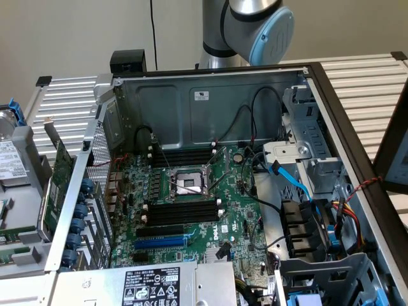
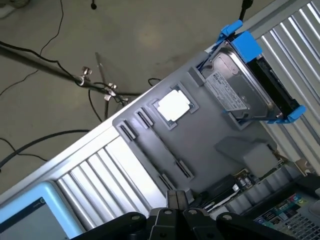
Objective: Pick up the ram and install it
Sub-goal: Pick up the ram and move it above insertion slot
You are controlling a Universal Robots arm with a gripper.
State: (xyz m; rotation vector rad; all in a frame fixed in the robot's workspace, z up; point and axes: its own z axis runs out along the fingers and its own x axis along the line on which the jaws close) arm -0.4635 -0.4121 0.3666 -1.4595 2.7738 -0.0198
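My gripper (image 2: 177,201) hangs over a grey parts tray (image 2: 200,135) beside the computer case, fingers shut together and holding nothing. Just past the fingertips a narrow dark stick with a white strip (image 2: 223,194) lies in the tray; it looks like the ram, but I cannot tell for sure. In the exterior view the open case shows the green motherboard (image 1: 191,210) with long black memory slots (image 1: 182,210) on either side of the processor socket (image 1: 188,183); those slots hold nothing. The arm's grey and blue elbow (image 1: 268,32) rises behind the case.
The tray also holds a hard drive in a blue caddy (image 2: 245,85) and a white square chip (image 2: 174,105). A green expansion card (image 1: 60,172) stands outside the case at the exterior view's left. Cables (image 1: 287,178) and a drive cage crowd the case's right side.
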